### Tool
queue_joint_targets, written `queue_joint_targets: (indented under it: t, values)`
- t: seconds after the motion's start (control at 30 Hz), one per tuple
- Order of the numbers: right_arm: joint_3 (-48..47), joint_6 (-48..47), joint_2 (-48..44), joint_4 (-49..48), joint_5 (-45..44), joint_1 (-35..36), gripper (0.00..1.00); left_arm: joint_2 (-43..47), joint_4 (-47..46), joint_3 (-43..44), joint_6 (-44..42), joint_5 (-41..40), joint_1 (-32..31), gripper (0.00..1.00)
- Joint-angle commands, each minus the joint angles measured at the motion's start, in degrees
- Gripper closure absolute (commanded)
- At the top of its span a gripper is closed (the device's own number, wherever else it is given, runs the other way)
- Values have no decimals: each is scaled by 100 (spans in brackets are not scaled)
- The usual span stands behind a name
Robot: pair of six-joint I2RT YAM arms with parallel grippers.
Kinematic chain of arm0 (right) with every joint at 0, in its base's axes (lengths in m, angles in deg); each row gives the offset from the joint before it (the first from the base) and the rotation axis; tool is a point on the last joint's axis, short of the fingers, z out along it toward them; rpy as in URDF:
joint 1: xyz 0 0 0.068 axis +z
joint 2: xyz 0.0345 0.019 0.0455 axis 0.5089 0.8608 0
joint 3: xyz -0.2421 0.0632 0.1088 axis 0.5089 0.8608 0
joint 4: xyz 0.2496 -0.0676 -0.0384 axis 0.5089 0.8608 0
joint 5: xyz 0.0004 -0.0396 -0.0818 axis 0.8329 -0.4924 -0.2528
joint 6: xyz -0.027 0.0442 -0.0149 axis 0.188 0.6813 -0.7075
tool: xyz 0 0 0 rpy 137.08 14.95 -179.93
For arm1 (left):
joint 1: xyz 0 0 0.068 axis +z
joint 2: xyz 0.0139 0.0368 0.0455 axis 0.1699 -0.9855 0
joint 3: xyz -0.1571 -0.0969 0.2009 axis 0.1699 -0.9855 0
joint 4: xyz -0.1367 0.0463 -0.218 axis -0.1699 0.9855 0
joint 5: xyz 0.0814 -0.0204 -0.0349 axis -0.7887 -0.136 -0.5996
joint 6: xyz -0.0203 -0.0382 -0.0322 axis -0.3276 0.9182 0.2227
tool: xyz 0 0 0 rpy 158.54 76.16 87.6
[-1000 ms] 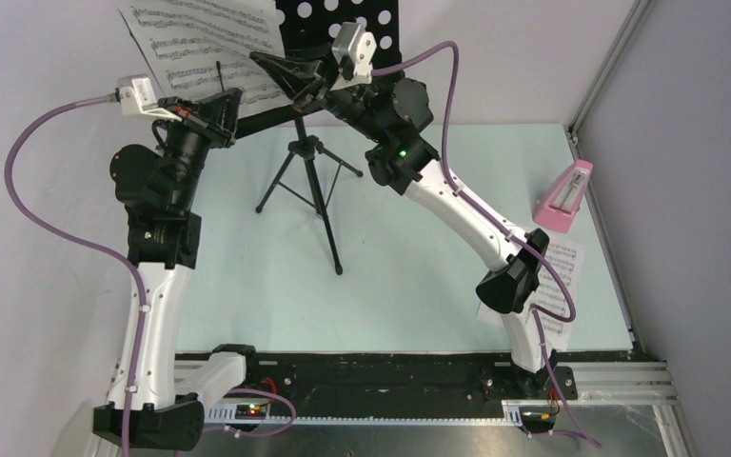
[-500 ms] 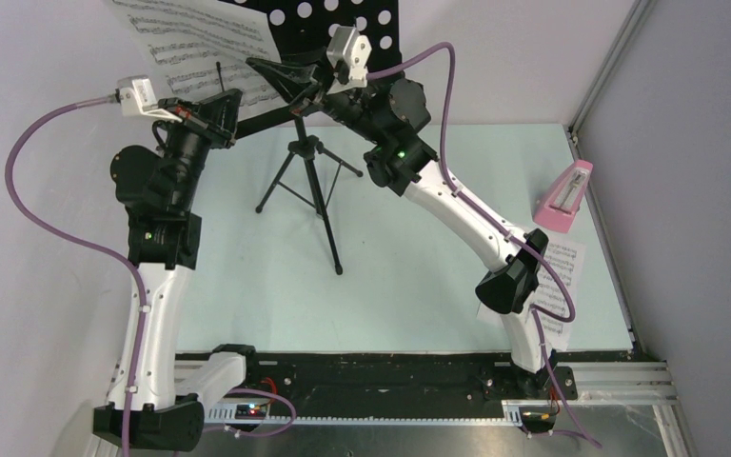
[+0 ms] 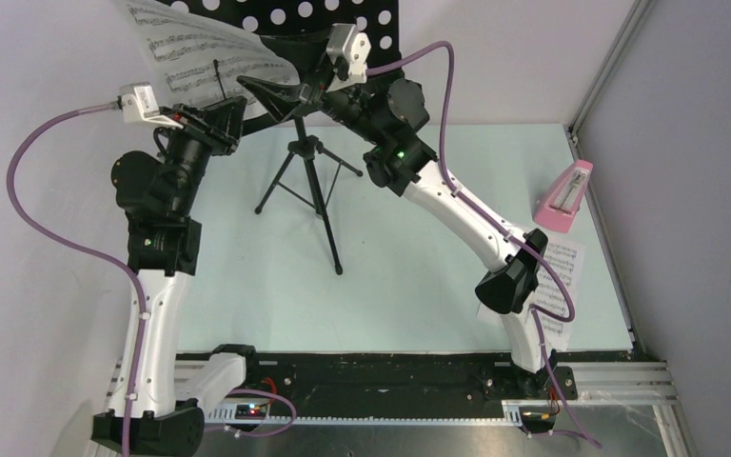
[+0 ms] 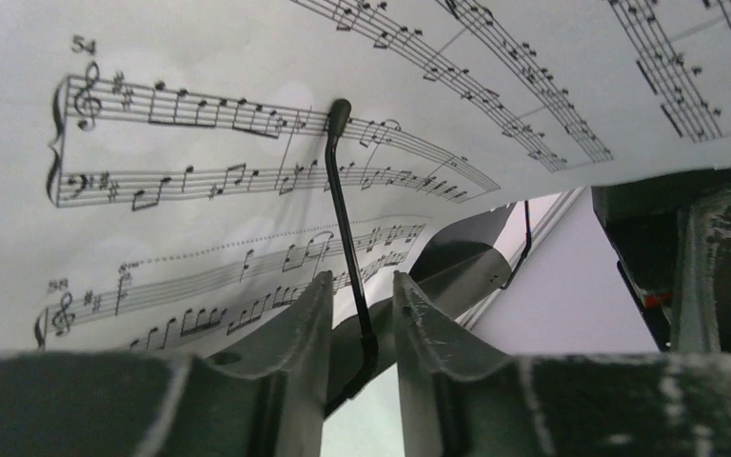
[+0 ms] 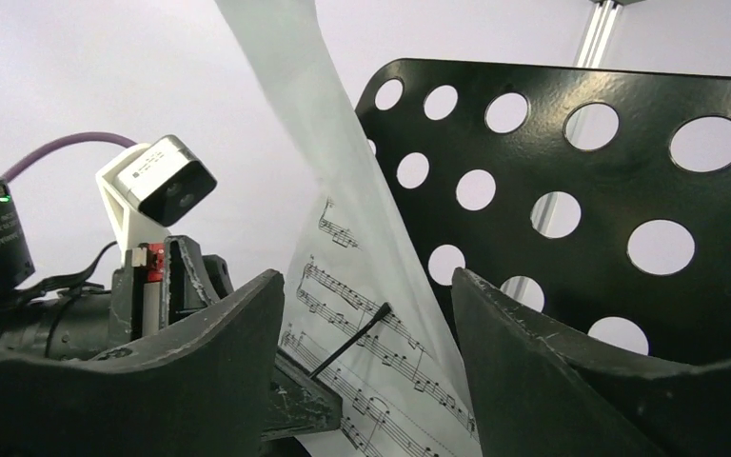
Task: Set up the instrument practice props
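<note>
A white sheet-music page [image 3: 200, 43] leans on the left part of the music stand's black hole-punched desk [image 3: 343, 14], above its tripod [image 3: 309, 181]. In the left wrist view my left gripper [image 4: 362, 278] is open a little. The stand's thin black page-holder wire [image 4: 343, 190] runs up between its fingers, in front of the page [image 4: 200, 95]. In the right wrist view my right gripper [image 5: 369, 276] is wide open. The curling page [image 5: 362, 248] and the wire [image 5: 347, 345] lie beyond its fingers, and the desk [image 5: 581, 190] lies to the right. The pink metronome [image 3: 563, 198] stands at the table's right edge.
Another sheet-music page [image 3: 554, 286] lies flat on the table at the right, partly under the right arm. Both grippers [image 3: 233, 107] [image 3: 271, 90] are raised close together in front of the desk's lower left part. White walls close the back and left, and a metal frame post [image 3: 609, 67] stands at the right.
Both grippers have opened from shut. The page has shifted a little and curls against the desk, and the left gripper has drawn slightly back.
</note>
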Motion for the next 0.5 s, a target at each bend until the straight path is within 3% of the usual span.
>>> queue_joint_targets:
  t: [0.0, 0.17, 0.47]
  values:
    - [-133, 143, -5, -138, -206, 6, 27, 173, 101, -37, -67, 53, 20, 60]
    - [-165, 208, -135, 1, -473, -26, 20, 314, 231, 17, -117, 57, 19, 45]
    - [185, 584, -583, -20, -1211, -142, 18, 740, 452, -230, -71, 63, 21, 33]
